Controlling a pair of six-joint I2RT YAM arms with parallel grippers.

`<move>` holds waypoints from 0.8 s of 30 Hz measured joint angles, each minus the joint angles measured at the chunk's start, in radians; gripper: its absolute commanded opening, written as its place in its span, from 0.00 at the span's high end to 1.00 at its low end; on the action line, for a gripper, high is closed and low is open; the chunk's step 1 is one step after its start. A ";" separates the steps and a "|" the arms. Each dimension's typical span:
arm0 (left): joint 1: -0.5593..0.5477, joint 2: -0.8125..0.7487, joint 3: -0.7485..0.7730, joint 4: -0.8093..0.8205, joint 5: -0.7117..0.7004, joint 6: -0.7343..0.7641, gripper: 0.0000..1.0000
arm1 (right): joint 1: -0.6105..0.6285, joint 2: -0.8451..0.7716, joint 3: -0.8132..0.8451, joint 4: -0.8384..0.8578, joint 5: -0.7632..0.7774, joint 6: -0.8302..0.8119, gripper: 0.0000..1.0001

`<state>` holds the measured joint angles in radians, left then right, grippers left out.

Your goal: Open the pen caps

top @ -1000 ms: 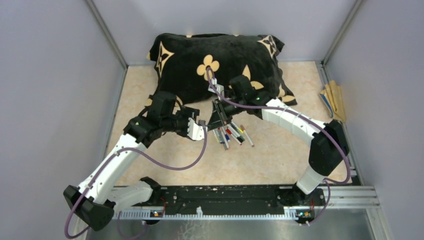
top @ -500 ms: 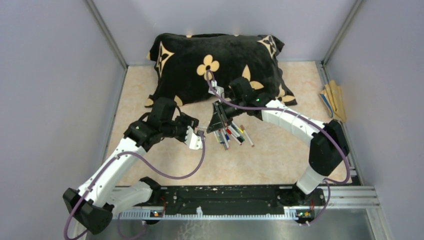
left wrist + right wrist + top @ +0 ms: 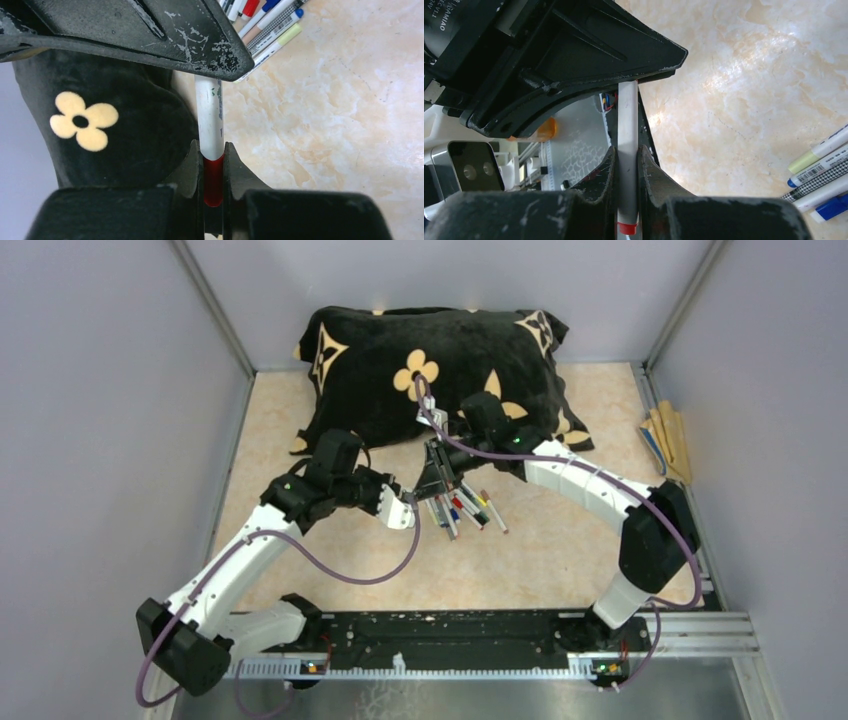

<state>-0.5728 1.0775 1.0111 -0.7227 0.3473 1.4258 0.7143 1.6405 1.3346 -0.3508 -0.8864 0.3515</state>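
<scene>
Left wrist view, closest in: the left gripper (image 3: 213,150) is clenched on the red cap (image 3: 213,182) of a pen (image 3: 209,112), one finger pressed to each side of the cap. The cap sits flush on the end of the pen's white barrel. The barrel runs straight away from the fingers, alongside the edge of the black pillow (image 3: 115,150). It reaches the right gripper (image 3: 627,150), which in its own wrist view is grasping the same white barrel further along, both fingers tight against it.

From overhead, the two grippers meet almost tip to tip just in front of the pillow's near edge, with the pen bridging them above the marbled table (image 3: 560,560). The loose pens (image 3: 462,508) lie bunched on the table a little nearer than the pillow, close beside the right gripper, with red, blue and pale green caps showing at their ends. A folded tan cloth lies beyond the pillow's right end, against the wall.
</scene>
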 measured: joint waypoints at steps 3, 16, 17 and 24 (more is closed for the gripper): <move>-0.001 0.000 -0.001 0.016 -0.014 0.000 1.00 | -0.008 -0.002 -0.005 0.016 0.005 0.000 1.00; -0.037 0.000 -0.120 0.177 -0.041 0.080 1.00 | -0.019 -0.090 -0.154 0.076 0.092 -0.012 1.00; -0.038 0.009 -0.119 0.186 -0.033 0.084 1.00 | -0.019 -0.104 -0.168 0.083 0.105 -0.011 1.00; 0.072 0.078 -0.118 0.119 -0.177 0.132 1.00 | -0.065 -0.252 -0.304 -0.028 0.130 -0.006 1.00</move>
<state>-0.5003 1.1557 0.8932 -0.6041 0.1707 1.5581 0.6491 1.3884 1.0302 -0.3790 -0.7563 0.3450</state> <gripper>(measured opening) 0.197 0.101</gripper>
